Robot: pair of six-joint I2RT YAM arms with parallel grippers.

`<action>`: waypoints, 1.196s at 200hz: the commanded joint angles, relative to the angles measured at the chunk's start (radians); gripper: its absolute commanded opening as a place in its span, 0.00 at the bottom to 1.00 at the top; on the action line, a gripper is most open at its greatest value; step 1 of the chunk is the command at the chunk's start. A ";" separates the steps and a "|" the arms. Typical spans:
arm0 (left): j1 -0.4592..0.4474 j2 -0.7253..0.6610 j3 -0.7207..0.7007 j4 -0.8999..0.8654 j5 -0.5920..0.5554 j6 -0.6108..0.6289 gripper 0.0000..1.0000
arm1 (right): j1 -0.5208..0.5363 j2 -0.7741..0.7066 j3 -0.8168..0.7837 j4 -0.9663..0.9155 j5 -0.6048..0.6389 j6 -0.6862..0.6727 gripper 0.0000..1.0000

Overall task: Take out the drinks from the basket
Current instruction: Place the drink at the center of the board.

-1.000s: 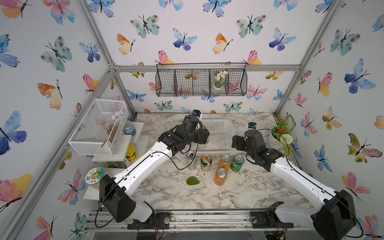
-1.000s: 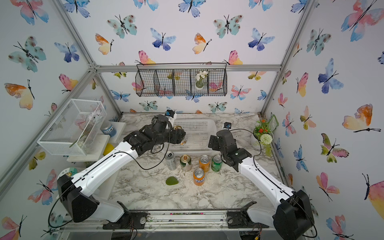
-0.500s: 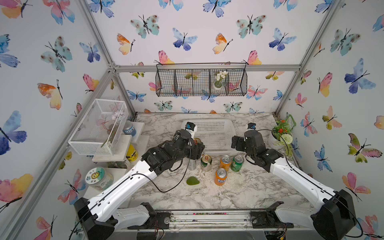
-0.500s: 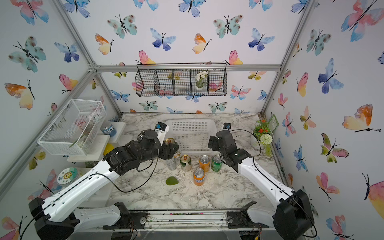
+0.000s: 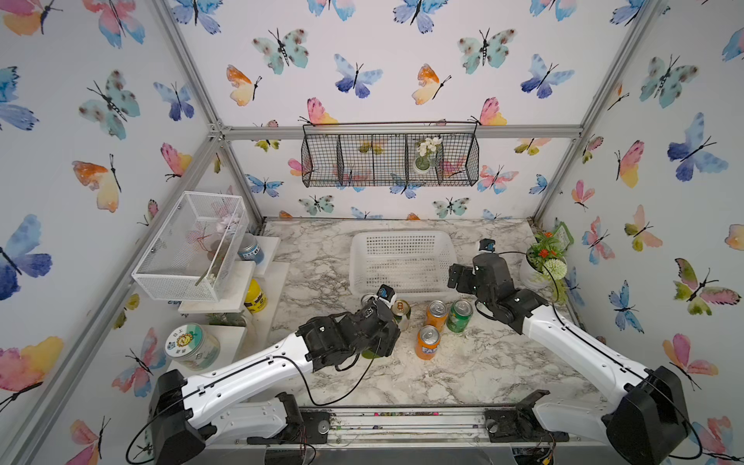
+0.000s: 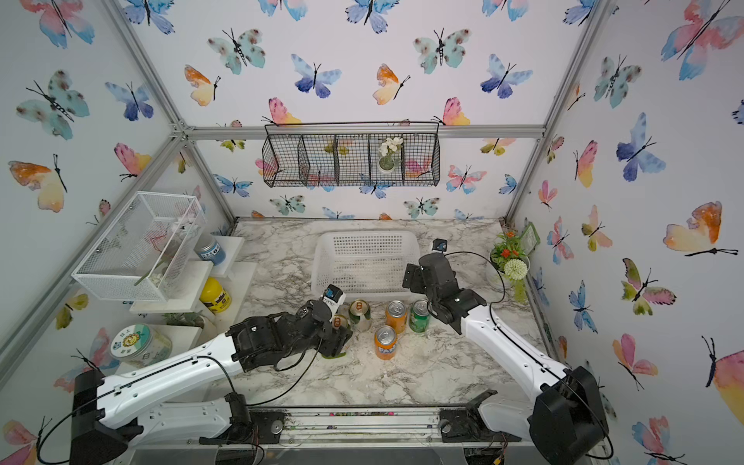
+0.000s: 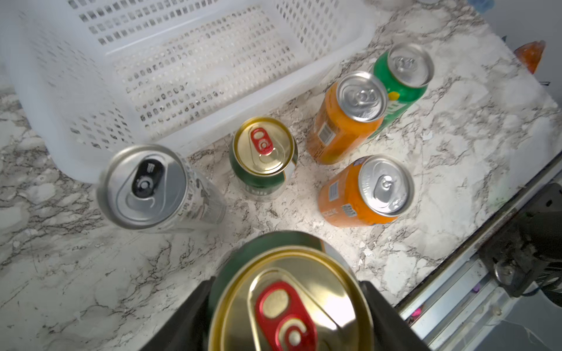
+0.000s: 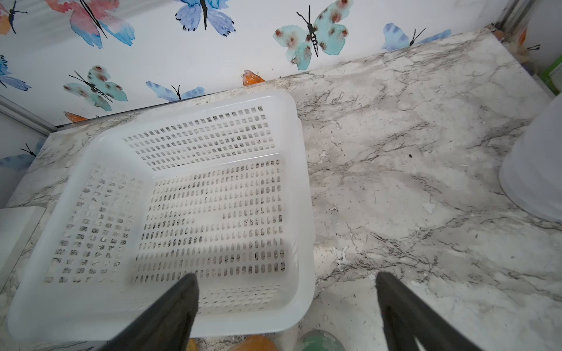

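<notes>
**Set-down of the sixth can.** The left gripper (image 7: pixel 284 307) is closed on the body of a gold-topped green can (image 7: pixel 292 267). The can is held upright over the front part of the surface (image 7: pixel 121 273), ahead of the standing group. Whether its base touches the surface cannot be told. The white basket (image 5: pixel 402 246) is seen empty. The right gripper (image 8: pixel 286 278) is spread wide, holds nothing, and is poised just beside the basket's right wall.

Five cans are stood outside the basket, before its front wall:
- a slim silver can (image 7: pixel 143 185)
- a second gold-topped can (image 7: pixel 263 146)
- an orange Fanta can (image 7: pixel 362 97)
- a front orange Fanta can (image 7: pixel 384 185)
- a bright green can (image 7: pixel 412 63)

**Release.** The held can is best lowered vertically until its base is fully seated, and the jaws opened only then. A spot apart from the neighbours is to be preferred, since thin-walled cylinders are toppled by a light knock. A small flat green item (image 5: pixel 369 353), partly hidden under the gripper, is to be avoided, as a base set on it would be tilted.

**Materials.**
- Cans: smooth metal cylinders with recessed lids and pull tabs, the tabs red on the gold tops.
- Basket: moulded plastic, with slotted walls and base and a rounded rim.
- Surface: marble-patterned, flat and hard-looking.
</notes>
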 commanded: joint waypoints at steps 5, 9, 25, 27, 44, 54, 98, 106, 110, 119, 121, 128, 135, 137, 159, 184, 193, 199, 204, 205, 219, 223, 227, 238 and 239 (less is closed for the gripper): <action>0.001 0.026 -0.050 0.205 0.015 -0.020 0.53 | -0.008 0.006 -0.012 0.012 -0.009 0.006 0.94; 0.001 0.031 -0.055 0.221 0.023 -0.019 0.53 | -0.008 0.005 -0.012 0.011 -0.008 0.006 0.94; 0.001 0.057 -0.077 0.283 0.052 -0.012 0.53 | -0.008 0.002 -0.012 0.009 -0.005 0.004 0.94; 0.001 0.061 -0.078 0.288 0.054 -0.011 0.53 | -0.008 0.003 -0.013 0.009 -0.005 0.004 0.94; 0.000 0.110 -0.076 0.303 0.057 -0.009 0.52 | -0.010 0.000 -0.014 0.009 -0.002 0.002 0.94; 0.000 0.135 -0.071 0.306 0.064 -0.008 0.51 | -0.010 -0.001 -0.015 0.009 -0.003 0.000 0.94; 0.001 0.158 -0.067 0.340 0.074 -0.005 0.52 | -0.013 -0.003 -0.024 0.015 -0.006 -0.001 0.94; 0.001 0.161 -0.063 0.342 0.078 -0.002 0.52 | -0.014 -0.003 -0.025 0.017 -0.008 -0.001 0.94; 0.001 0.162 -0.063 0.341 0.076 -0.003 0.52 | -0.014 -0.002 -0.025 0.016 -0.008 -0.002 0.94; 0.001 0.164 -0.068 0.345 0.073 -0.002 0.52 | -0.014 -0.003 -0.026 0.016 -0.008 -0.003 0.94; 0.000 0.164 -0.069 0.346 0.073 -0.002 0.52 | -0.014 -0.004 -0.026 0.016 -0.009 -0.002 0.94; 0.001 0.169 -0.074 0.350 0.071 -0.001 0.52 | -0.016 -0.004 -0.026 0.016 -0.009 -0.002 0.94; 0.001 0.175 -0.078 0.354 0.070 -0.001 0.52 | -0.015 -0.004 -0.025 0.017 -0.011 -0.003 0.94; 0.000 0.176 -0.080 0.355 0.070 0.001 0.52 | -0.016 -0.004 -0.025 0.017 -0.011 -0.003 0.94; 0.003 0.194 -0.097 0.372 0.046 0.006 0.52 | -0.016 -0.008 -0.026 0.017 -0.010 -0.002 0.94; 0.018 0.203 -0.117 0.396 0.045 0.010 0.55 | -0.015 -0.013 -0.030 0.019 -0.012 -0.002 0.94; 0.024 0.210 -0.119 0.400 0.052 0.014 0.56 | -0.016 -0.015 -0.030 0.019 -0.011 -0.001 0.94; 0.026 0.216 -0.117 0.399 0.054 0.017 0.57 | -0.016 -0.017 -0.030 0.019 -0.011 -0.002 0.94; 0.026 0.221 -0.115 0.398 0.056 0.019 0.58 | -0.015 -0.018 -0.030 0.019 -0.009 -0.002 0.94; 0.026 0.222 -0.115 0.398 0.056 0.019 0.58 | -0.015 -0.018 -0.032 0.019 -0.009 -0.002 0.94; 0.027 0.241 -0.109 0.392 0.061 0.023 0.61 | -0.017 -0.020 -0.028 0.016 -0.006 -0.002 0.94; 0.027 0.245 -0.107 0.388 0.060 0.023 0.63 | -0.016 -0.018 -0.028 0.016 -0.006 -0.002 0.94; 0.027 0.249 -0.105 0.385 0.060 0.024 0.64 | -0.016 -0.019 -0.029 0.016 -0.006 -0.002 0.94; 0.028 0.257 -0.102 0.375 0.059 0.023 0.67 | -0.017 -0.021 -0.027 0.014 -0.003 -0.002 0.94; 0.028 0.257 -0.102 0.375 0.059 0.023 0.67 | -0.017 -0.020 -0.027 0.015 -0.003 -0.003 0.94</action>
